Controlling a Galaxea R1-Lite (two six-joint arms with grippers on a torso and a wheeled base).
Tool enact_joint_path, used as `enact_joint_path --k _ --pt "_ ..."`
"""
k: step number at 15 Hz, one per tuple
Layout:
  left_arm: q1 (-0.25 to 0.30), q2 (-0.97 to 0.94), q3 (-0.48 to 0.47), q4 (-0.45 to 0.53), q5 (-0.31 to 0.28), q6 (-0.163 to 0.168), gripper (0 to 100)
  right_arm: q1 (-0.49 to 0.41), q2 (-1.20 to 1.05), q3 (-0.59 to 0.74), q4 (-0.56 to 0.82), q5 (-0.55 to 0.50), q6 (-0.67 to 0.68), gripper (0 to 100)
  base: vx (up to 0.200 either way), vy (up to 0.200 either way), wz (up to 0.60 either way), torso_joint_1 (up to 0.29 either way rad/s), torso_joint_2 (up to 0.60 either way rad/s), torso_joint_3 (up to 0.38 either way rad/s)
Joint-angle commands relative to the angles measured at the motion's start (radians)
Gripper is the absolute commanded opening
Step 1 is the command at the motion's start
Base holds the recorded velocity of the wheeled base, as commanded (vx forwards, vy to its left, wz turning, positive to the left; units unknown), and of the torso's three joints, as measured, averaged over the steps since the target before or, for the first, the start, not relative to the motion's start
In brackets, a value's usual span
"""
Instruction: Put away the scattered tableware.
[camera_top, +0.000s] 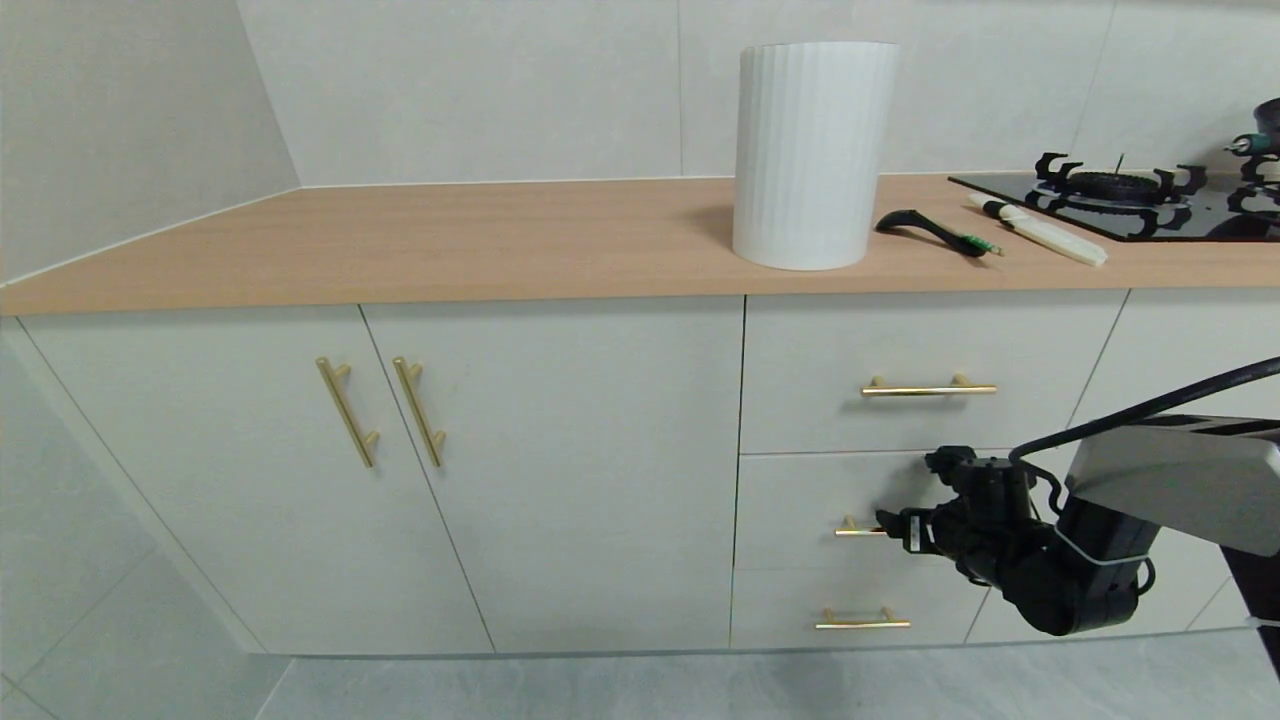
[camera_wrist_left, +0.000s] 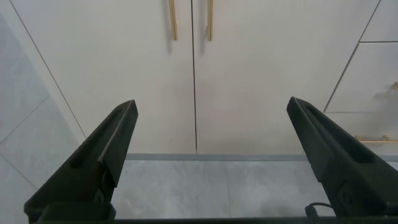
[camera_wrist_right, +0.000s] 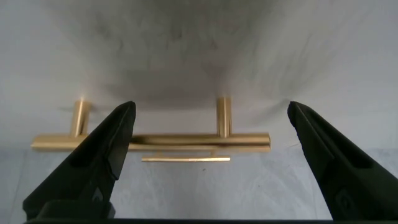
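While seemingly unneeded, the left gripper hangs low before the cupboard doors, jaws wide and empty. On the counter, the black spoon and white utensil lie right of the white canister. The right gripper, jaws wide, faces the middle drawer handle, likely to open storage. Its wrist view shows the bar off-centre, which the head view hides.

The right arm hides most of the middle drawer handle.
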Motion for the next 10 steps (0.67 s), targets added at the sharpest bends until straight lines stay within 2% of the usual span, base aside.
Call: enact_joint_path --k 1,10 --pt "-0.001 0.0 0.0 0.0 0.0 0.0 100 0.0 0.023 -0.015 0.0 -0.001 0.0 100 0.0 0.0 0.0 0.0 0.0 0.0" --pt "0.001 0.0 0.0 0.0 0.0 0.0 100 0.002 0.013 0.029 0.034 0.001 -0.035 100 0.0 0.0 0.0 0.0 0.0 0.0"
